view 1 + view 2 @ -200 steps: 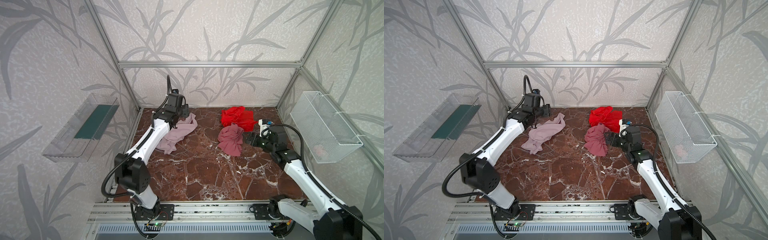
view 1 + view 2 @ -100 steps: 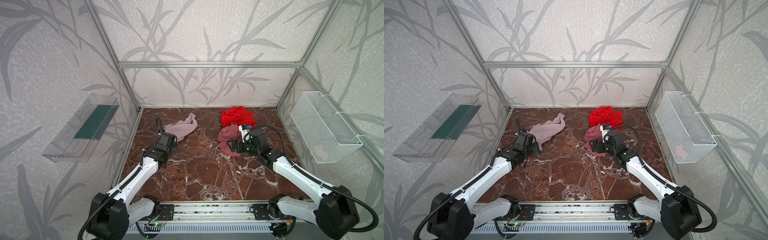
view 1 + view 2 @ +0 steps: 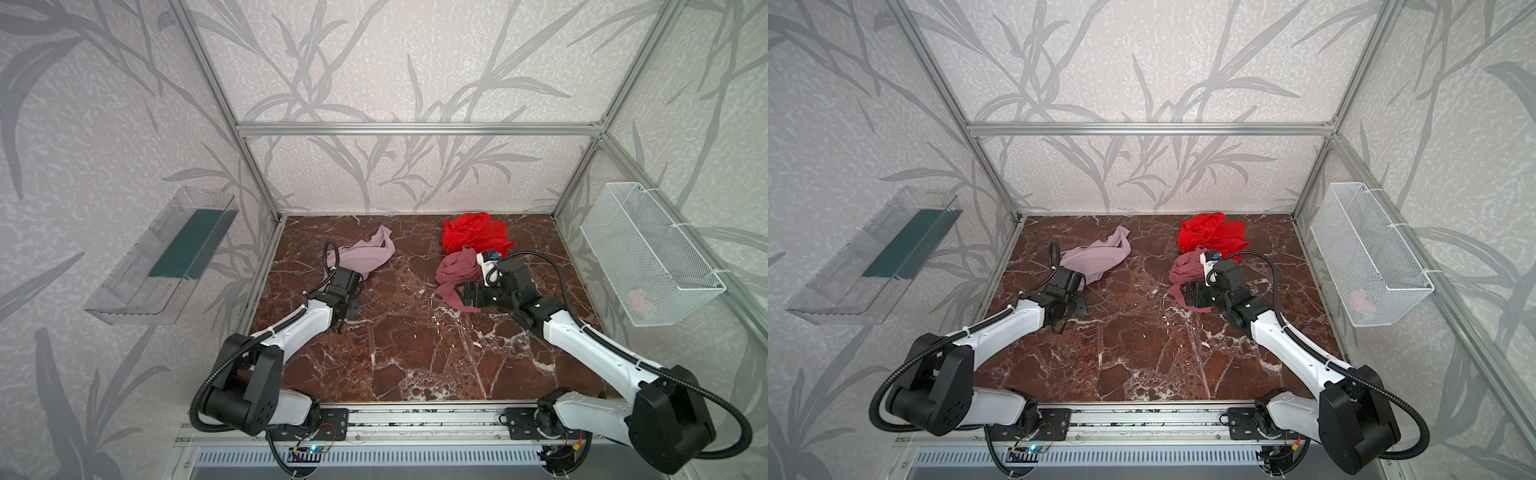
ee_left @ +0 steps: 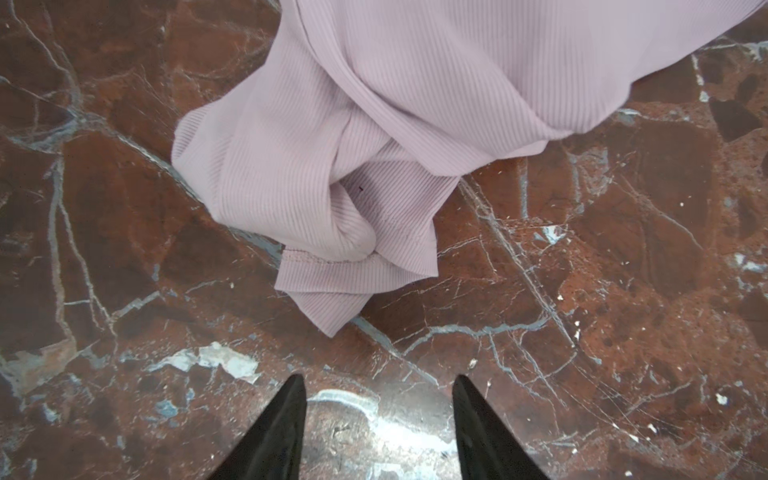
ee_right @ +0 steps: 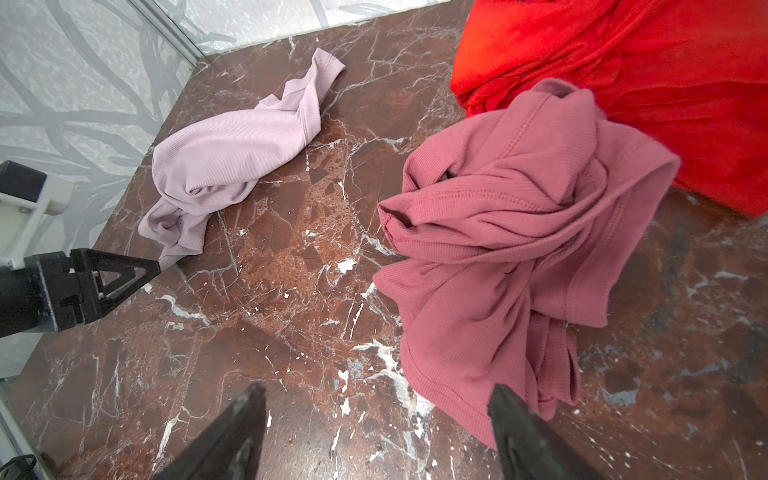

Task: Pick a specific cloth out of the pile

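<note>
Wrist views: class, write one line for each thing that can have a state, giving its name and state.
Pale lilac-pink ribbed cloth: crumpled on the brown marble table, alone, not held.
Bright red cloth: crumpled, lying free.
Dusty-rose ribbed cloth: bunched, resting against the red cloth, not held.
Left hand: open, empty.
Right hand: open, empty.

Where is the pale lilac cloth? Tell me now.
In both top views the cloth lies back-left on the table, just beyond the left gripper, untouched.

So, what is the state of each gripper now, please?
Left gripper: open, holding nothing.
Right gripper: open, holding nothing.
</note>
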Action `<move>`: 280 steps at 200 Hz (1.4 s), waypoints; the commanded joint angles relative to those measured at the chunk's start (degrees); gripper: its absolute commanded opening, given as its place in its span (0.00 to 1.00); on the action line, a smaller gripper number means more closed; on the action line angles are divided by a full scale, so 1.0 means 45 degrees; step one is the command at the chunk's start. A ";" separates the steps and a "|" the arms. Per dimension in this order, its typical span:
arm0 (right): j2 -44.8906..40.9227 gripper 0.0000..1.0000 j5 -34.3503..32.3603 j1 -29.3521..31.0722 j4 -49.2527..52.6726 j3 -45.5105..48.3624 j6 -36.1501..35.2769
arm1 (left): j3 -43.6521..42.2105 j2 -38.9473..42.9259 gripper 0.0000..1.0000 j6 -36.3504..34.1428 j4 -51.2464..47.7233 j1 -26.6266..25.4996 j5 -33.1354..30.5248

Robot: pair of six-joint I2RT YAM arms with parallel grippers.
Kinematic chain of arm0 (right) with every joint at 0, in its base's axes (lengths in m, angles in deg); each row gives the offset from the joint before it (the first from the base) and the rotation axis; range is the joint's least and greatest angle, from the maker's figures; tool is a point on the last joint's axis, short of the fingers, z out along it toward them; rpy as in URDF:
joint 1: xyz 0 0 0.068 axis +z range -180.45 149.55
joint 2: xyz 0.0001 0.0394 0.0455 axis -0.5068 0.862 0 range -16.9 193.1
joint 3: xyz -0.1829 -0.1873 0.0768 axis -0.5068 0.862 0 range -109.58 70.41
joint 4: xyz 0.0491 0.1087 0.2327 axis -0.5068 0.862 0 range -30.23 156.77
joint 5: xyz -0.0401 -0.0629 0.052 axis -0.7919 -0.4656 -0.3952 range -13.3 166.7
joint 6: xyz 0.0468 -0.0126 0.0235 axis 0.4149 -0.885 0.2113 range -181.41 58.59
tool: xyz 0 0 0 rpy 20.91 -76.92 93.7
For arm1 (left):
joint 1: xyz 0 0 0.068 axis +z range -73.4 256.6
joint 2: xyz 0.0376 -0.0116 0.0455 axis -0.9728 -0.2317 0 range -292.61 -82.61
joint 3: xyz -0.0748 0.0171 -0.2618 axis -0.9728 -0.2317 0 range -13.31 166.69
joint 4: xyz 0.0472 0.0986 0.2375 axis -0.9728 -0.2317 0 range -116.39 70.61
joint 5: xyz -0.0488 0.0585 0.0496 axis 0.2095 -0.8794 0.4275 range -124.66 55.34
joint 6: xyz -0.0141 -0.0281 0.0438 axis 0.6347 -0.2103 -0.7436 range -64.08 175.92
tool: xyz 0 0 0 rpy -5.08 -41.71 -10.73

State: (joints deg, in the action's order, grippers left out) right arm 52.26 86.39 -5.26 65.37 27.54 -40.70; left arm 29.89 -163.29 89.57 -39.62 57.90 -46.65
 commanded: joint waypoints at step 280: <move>0.0567 0.83 0.0516 0.0024 -0.0460 -0.0139 0.0067 | 0.1805 -0.3038 0.27 -0.0529 -0.0484 0.1771 -0.0774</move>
State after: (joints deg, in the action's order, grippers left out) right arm 54.03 87.79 -5.26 64.04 28.15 -40.85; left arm 37.23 -177.76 87.06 -41.43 65.31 -48.59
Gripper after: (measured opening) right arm 0.833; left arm 0.356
